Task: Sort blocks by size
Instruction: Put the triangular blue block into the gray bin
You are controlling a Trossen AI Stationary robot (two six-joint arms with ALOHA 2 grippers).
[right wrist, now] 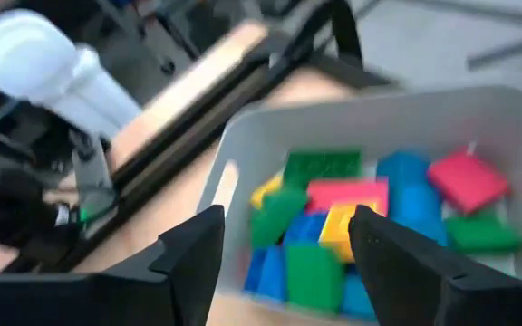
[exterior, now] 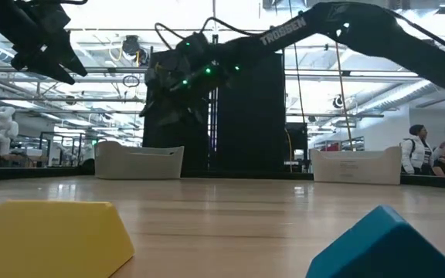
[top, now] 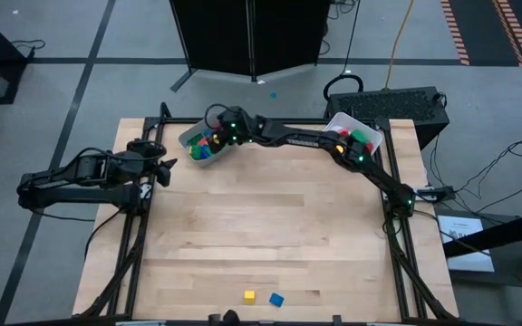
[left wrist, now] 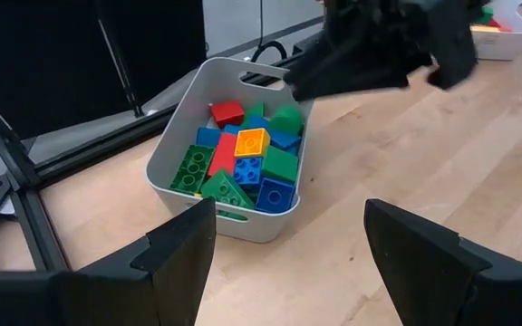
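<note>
Several red, blue, green and yellow blocks (left wrist: 247, 163) lie heaped in the white bin (top: 187, 138) at the table's far left. More blocks (top: 361, 140) fill the white bin (top: 341, 120) at the far right. A yellow block (top: 249, 296) and a blue block (top: 276, 299) rest flat on the table by its near edge. My right gripper (right wrist: 288, 263) hovers open over the left bin, with nothing between its fingers. My left gripper (left wrist: 288, 263) waits open at the table's left edge, pointing toward that bin.
The right arm (top: 315, 140) stretches across the table's far side from its base at the right edge. Bare wood (top: 270, 226) lies between the bins and the two loose blocks. People (exterior: 423, 154) stand in the room beyond the table.
</note>
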